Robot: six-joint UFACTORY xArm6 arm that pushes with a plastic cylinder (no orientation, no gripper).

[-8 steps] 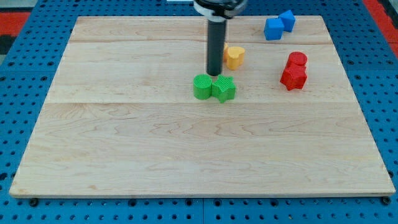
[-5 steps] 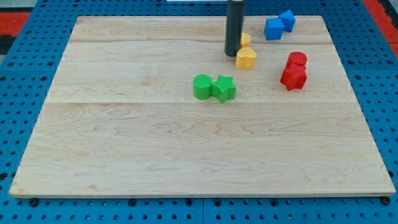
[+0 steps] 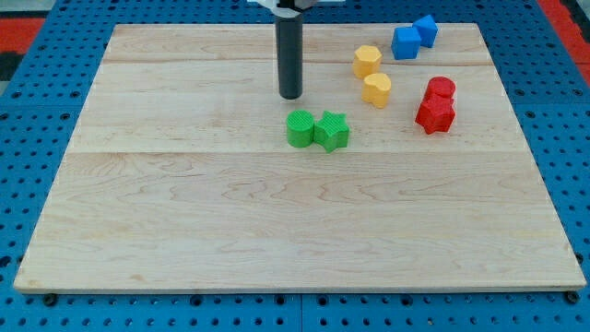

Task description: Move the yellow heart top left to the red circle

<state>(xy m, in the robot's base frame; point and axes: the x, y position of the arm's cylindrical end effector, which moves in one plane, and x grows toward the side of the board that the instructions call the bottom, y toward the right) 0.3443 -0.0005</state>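
The yellow heart [image 3: 376, 89] lies on the wooden board at the view's upper right, well to the left of the red circle [image 3: 442, 88] and apart from it. A second yellow block [image 3: 367, 61] sits just above the heart. My tip [image 3: 290, 96] rests on the board well to the left of the yellow heart, touching no block, just above the green circle [image 3: 300, 128].
A green star [image 3: 332, 130] touches the green circle's right side. A red star [image 3: 435, 113] sits right under the red circle. Two blue blocks [image 3: 406, 42] [image 3: 425, 29] lie near the board's top right edge.
My tip pushed the yellow heart to the right, then pulled back left to above the green circle. The second yellow block, hidden behind the rod before, now shows.
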